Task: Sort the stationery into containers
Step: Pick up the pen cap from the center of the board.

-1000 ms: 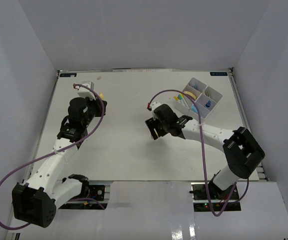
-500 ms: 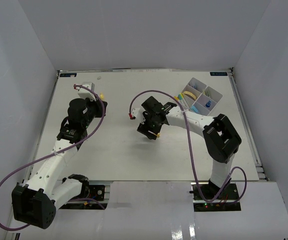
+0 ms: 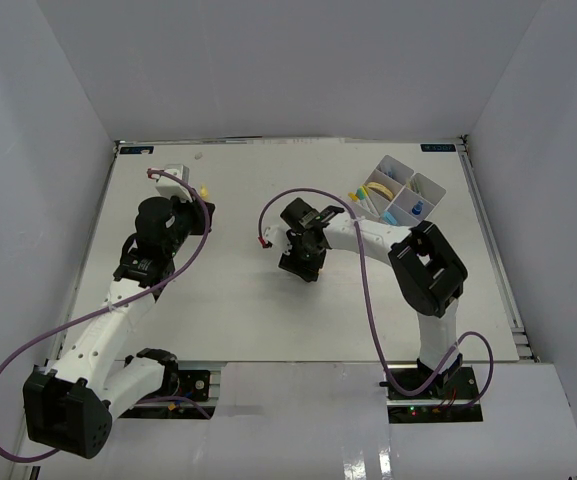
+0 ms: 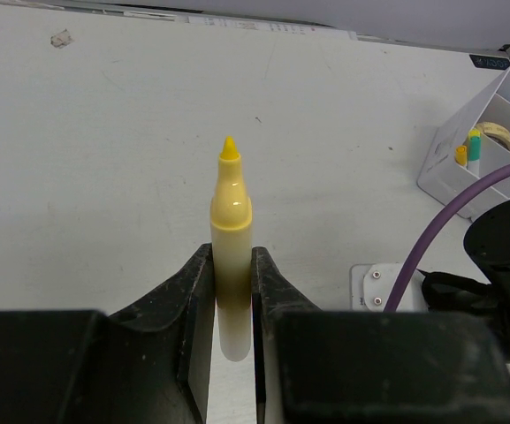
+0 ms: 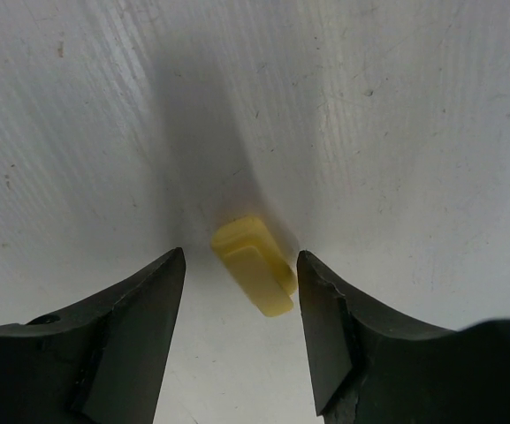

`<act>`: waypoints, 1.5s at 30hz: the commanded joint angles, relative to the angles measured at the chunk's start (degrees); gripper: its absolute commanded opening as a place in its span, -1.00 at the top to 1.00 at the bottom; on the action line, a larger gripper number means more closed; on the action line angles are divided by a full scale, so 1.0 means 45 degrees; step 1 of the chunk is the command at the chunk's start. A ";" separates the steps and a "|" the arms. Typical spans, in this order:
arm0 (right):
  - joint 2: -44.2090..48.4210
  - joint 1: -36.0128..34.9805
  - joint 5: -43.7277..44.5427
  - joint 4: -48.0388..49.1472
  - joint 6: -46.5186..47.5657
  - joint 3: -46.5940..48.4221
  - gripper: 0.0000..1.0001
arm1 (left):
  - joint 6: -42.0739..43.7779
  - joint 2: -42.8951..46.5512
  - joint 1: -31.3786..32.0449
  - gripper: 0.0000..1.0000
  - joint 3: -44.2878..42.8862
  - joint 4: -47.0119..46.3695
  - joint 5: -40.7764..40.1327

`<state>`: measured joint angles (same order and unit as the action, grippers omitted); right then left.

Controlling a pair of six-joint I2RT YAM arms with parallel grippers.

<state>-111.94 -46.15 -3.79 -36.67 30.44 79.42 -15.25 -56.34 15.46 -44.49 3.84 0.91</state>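
Yellow marker (image 4: 230, 221), uncapped, stands pinched between the two black fingers of my left claw (image 4: 231, 265). The fingers press on the pale barrel from both sides, just below the coloured collar. The bare felt tip points away from me over the white table (image 3: 238, 300) and touches nothing. I judge that this grip leaves the tip end free so that a cap can go back on. The left arm holds the marker on the far left side of the table, well apart from the containers.

My right claw (image 5: 239, 256) hangs close over the middle of the table, pointing down. Its two dark fingers stand apart, one on each side of a small yellow cap (image 5: 253, 265) that lies on its side on the surface. There is a gap between the cap and each finger, so nothing is gripped yet. The cap lies slantwise between them, so I judge a squeeze might turn it or nudge it before it seats.

At the far right of the table sits the white tray (image 3: 416, 174), split into four compartments and turned cornerwise to the table edge. A few capped pens (image 4: 473, 146) lean in one compartment, and a tan ring (image 4: 502, 132) lies in the same one. By my judgement the marker needs its cap before it joins the pens.
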 commanded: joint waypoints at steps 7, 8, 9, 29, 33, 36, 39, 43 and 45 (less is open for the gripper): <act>0.0031 0.0060 0.1155 0.0530 -0.0123 -0.0011 -0.09 | 0.0165 0.0449 -0.0077 0.92 0.0043 -0.0364 0.0228; 0.0090 0.0041 0.1155 0.0647 -0.0142 -0.0070 -0.04 | 0.0165 0.0449 -0.0077 0.91 0.0043 -0.0364 0.0267; 0.0129 0.0041 0.1117 0.0686 -0.0181 -0.0225 -0.02 | 0.0165 0.0449 -0.0077 0.91 0.0043 -0.0383 0.0325; 0.1747 -0.0272 0.0612 0.1312 -0.0610 -0.0871 0.44 | 0.0516 0.0663 -0.0077 0.91 0.0257 -0.0735 0.1964; 0.3388 -0.0272 0.0218 0.1487 -0.1272 -0.0696 0.55 | 0.0809 0.0937 -0.0077 0.92 0.0453 -0.1515 0.3253; 0.4967 -0.0272 0.0315 0.1624 -0.2266 -0.0325 0.63 | 0.1258 0.1209 -0.0077 0.91 0.0667 -0.1809 0.4502; 0.6159 -0.0272 0.0276 0.2267 -0.3553 -0.0052 0.65 | 0.1805 0.1327 -0.0077 0.92 0.0765 -0.2160 0.6103; 0.7449 -0.0272 0.0568 0.3808 -0.5564 0.0067 0.67 | 0.2099 0.1309 -0.0058 0.93 0.0961 -0.2610 0.7882; 0.7804 -0.0272 0.0666 0.4805 -0.6349 0.0125 0.66 | 0.2099 0.1114 -0.0057 0.95 0.0942 -0.2707 0.8469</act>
<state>-79.18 -47.05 -1.52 -22.92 10.90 78.06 -7.60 -51.37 15.49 -40.62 -5.39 30.55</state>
